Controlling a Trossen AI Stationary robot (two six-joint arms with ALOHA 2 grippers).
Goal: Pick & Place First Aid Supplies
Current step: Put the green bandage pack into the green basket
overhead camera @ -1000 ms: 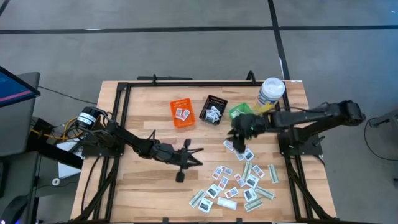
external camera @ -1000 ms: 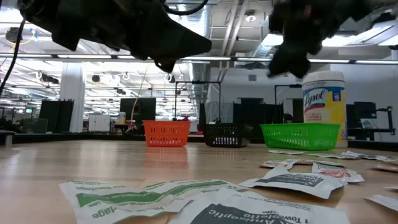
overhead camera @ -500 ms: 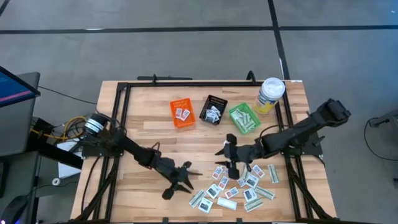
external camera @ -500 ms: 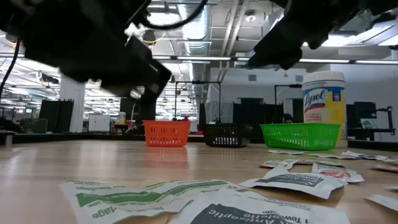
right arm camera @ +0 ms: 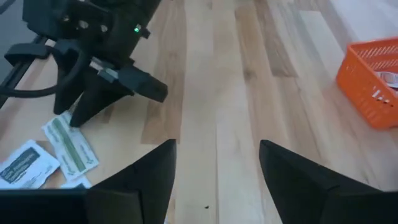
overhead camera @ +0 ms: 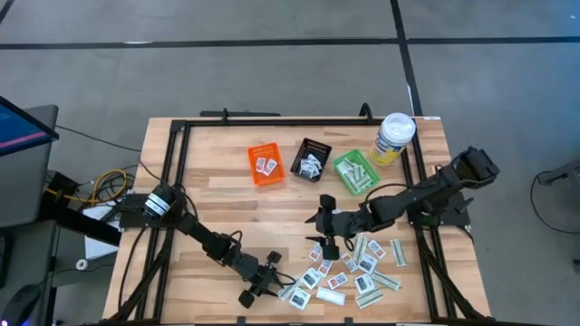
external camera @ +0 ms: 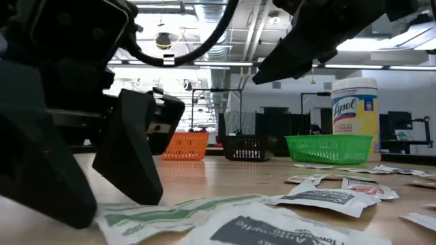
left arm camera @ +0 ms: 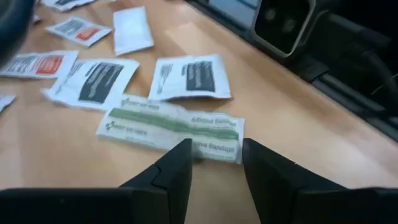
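Only my left tool has dropped to the packets (overhead camera: 349,272): left tool (overhead camera: 272,286) straddles, jaws apart, a green strip (left arm camera: 171,127); right tool (overhead camera: 324,243) part open. Three bins (overhead camera: 308,161), one canister (overhead camera: 395,136).

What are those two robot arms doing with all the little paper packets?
They are sorting packets into small bins. The left end effector is open and down at the table's near edge, its fingers either side of the end of a green strip, not gripping it. The right end effector is open and empty over the pile's far edge. The orange bin, black bin and green bin already hold some.
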